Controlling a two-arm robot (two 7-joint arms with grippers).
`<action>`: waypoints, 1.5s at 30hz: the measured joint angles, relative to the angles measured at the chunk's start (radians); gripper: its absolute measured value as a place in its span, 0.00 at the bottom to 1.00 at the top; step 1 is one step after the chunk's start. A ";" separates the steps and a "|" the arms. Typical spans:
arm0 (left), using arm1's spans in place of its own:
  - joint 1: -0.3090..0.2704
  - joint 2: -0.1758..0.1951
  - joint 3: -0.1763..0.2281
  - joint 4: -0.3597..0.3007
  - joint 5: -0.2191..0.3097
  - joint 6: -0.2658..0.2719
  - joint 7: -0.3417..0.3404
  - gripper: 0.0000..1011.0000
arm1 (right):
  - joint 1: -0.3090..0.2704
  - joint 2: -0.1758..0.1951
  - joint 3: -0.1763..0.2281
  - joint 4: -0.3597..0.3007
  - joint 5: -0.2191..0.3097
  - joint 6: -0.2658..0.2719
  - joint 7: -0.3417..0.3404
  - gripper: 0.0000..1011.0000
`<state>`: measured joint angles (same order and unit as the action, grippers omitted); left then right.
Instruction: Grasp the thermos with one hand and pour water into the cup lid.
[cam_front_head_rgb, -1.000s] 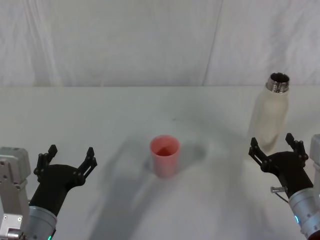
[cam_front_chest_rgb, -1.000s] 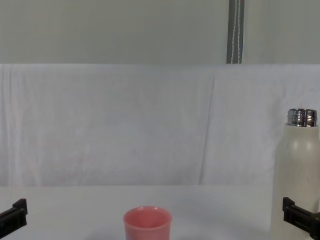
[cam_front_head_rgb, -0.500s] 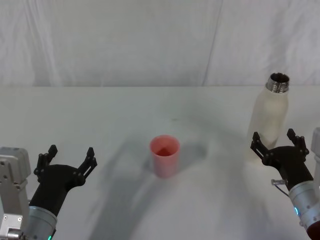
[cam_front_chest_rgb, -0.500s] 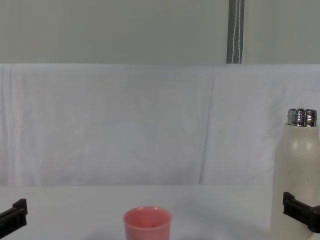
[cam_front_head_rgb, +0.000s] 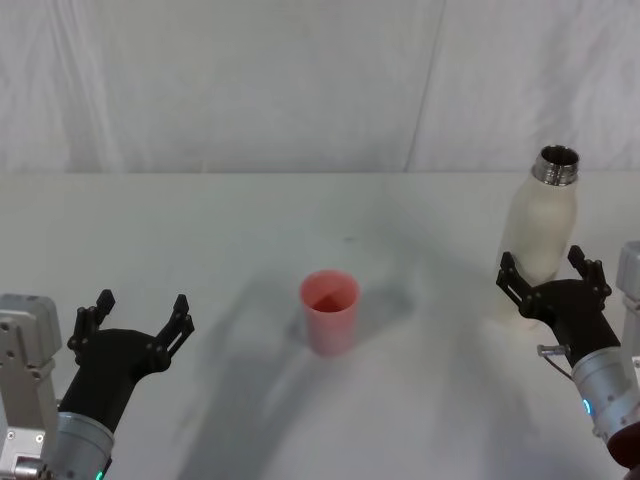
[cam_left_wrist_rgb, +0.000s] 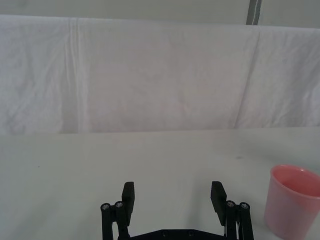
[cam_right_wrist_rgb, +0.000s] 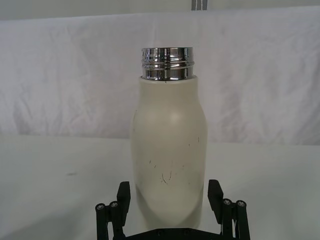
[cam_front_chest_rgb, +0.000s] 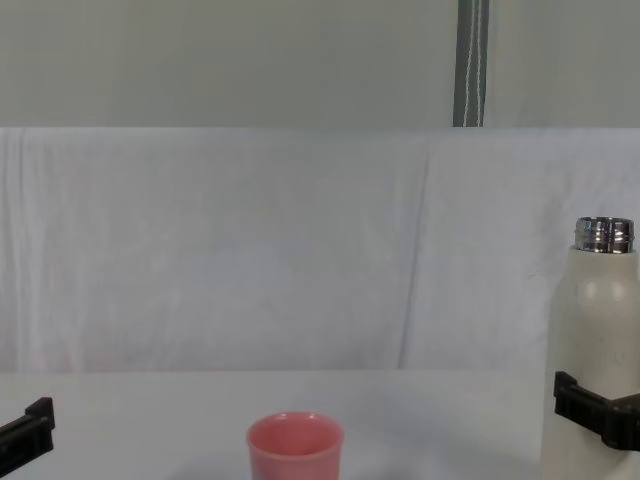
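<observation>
The cream-white thermos (cam_front_head_rgb: 541, 230) with its bare steel neck stands upright at the right of the table, also seen as thermos (cam_right_wrist_rgb: 169, 160) and thermos (cam_front_chest_rgb: 596, 350). My right gripper (cam_front_head_rgb: 546, 275) is open, its black fingers on either side of the bottle's lower body; in the right wrist view the gripper (cam_right_wrist_rgb: 170, 196) straddles the base without squeezing it. The pink cup lid (cam_front_head_rgb: 329, 311) stands upright mid-table, seen too as cup lid (cam_front_chest_rgb: 295, 447) and cup lid (cam_left_wrist_rgb: 291, 201). My left gripper (cam_front_head_rgb: 134, 318) hovers open at the near left, left of the cup lid.
A white cloth hangs as a backdrop behind the table. A grey vertical pole (cam_front_chest_rgb: 471, 62) stands behind the backdrop.
My right gripper has moved forward toward the thermos, so its fingers now flank the bottle's lower body. The left gripper, thermos and cup lid have not moved.
</observation>
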<state>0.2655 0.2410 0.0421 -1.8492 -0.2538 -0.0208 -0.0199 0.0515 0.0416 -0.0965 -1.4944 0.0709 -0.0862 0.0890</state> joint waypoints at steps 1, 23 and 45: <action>0.000 0.000 0.000 0.000 0.000 0.000 0.000 0.99 | 0.003 0.000 0.000 0.003 0.000 0.000 0.000 0.99; 0.000 0.000 0.000 0.000 0.000 0.000 0.000 0.99 | 0.077 -0.003 -0.003 0.090 0.012 -0.016 0.018 0.99; 0.000 0.000 0.000 0.000 0.000 0.000 0.000 0.99 | 0.087 0.000 -0.005 0.103 0.012 -0.024 0.022 0.99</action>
<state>0.2655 0.2410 0.0421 -1.8492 -0.2538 -0.0208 -0.0199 0.1387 0.0416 -0.1020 -1.3910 0.0825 -0.1099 0.1111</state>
